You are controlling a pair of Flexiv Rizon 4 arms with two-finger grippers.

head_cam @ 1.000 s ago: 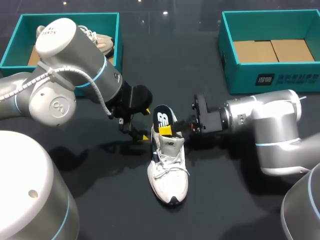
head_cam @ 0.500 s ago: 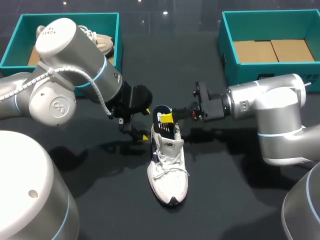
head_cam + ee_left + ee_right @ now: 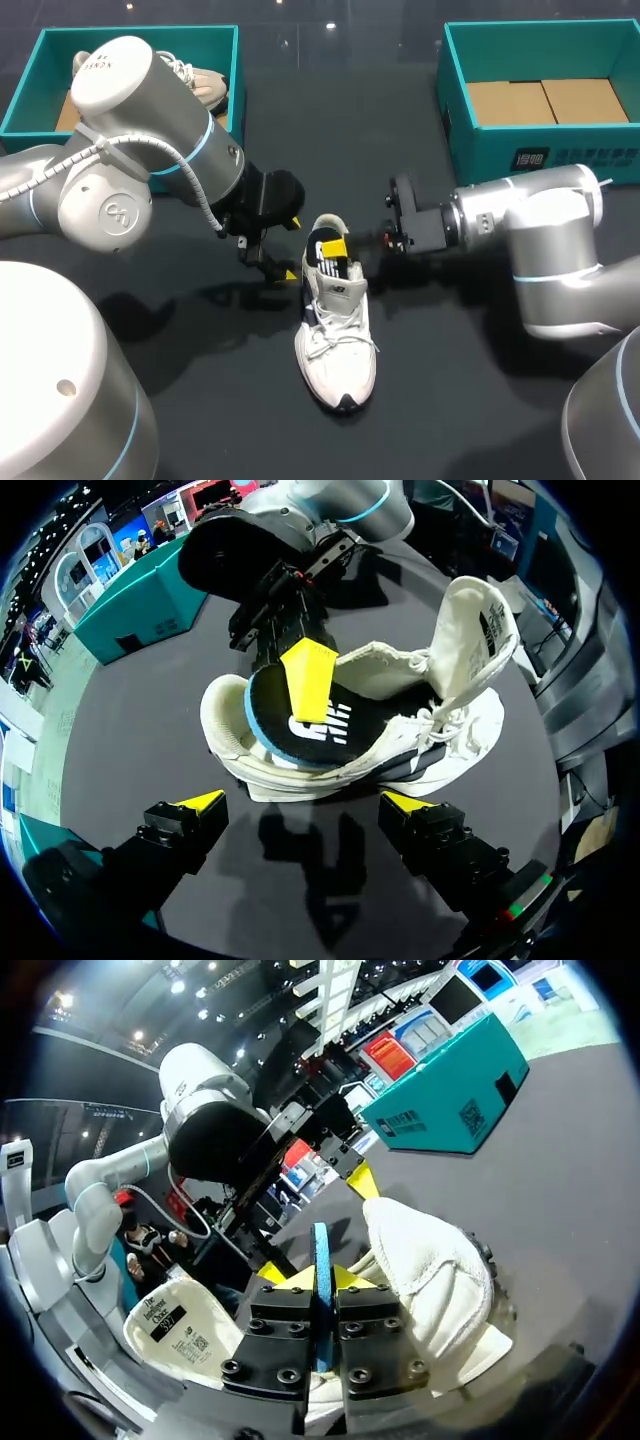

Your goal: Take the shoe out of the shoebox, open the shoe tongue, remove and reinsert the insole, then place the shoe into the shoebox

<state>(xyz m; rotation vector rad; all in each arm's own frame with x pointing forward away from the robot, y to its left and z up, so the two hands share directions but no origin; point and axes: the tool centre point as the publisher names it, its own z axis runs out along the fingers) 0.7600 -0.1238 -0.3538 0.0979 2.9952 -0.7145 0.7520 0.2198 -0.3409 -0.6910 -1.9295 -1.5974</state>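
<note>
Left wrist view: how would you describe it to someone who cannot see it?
The right gripper pinches a black insole that sits partly inside the heel opening of a white shoe on the dark table. The shoe's tongue is folded up and back. The left gripper hangs open just short of the shoe, touching nothing.

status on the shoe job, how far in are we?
Done: the shoe is out on the table, with its tongue pulled open. In hand: the right gripper pinches the insole, which sits partly inside the shoe at the heel. The left gripper is open, just short of the heel. Left: seat the insole fully, then put the shoe into a shoebox.
</note>
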